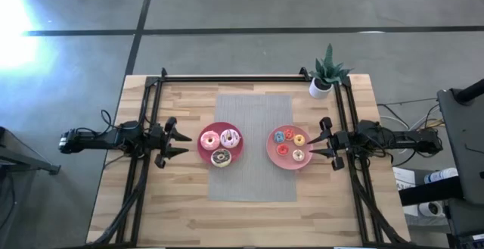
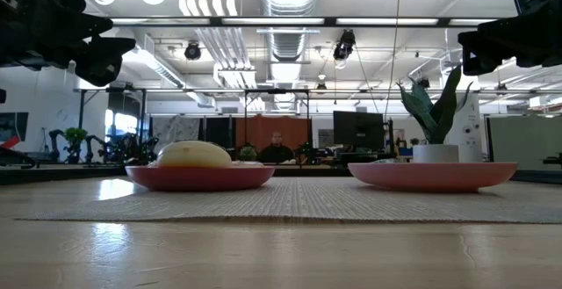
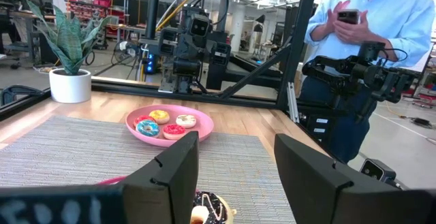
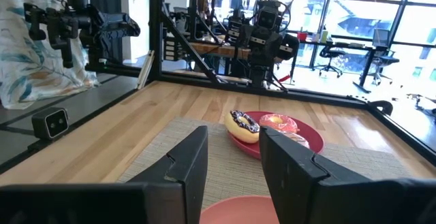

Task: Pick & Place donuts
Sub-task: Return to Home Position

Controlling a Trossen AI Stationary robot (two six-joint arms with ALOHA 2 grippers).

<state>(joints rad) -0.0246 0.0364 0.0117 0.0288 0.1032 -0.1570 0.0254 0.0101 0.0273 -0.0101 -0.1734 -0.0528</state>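
Observation:
Three larger donuts, two pink-iced (image 1: 210, 139) (image 1: 230, 137) and one chocolate (image 1: 221, 157), lie on the left pink plate (image 1: 203, 150). Several small donuts, blue (image 1: 279, 136), red (image 1: 283, 149), orange and yellow (image 1: 299, 139), lie on the right pink plate (image 1: 271, 155). Both plates rest on a grey mat (image 1: 253, 105). My left gripper (image 1: 180, 144) hovers open just left of the left plate. My right gripper (image 1: 314, 145) hovers open at the right plate's right rim. The left wrist view shows the small donuts (image 3: 167, 123) beyond the open fingers; the right wrist view shows the large ones (image 4: 262, 124).
A potted plant (image 1: 325, 73) stands at the table's far right corner. Black frame rails run along the far, left and right sides of the table (image 1: 227, 77). Bare wood lies near the front edge. A person in a blue shirt (image 3: 368, 20) stands beyond the table.

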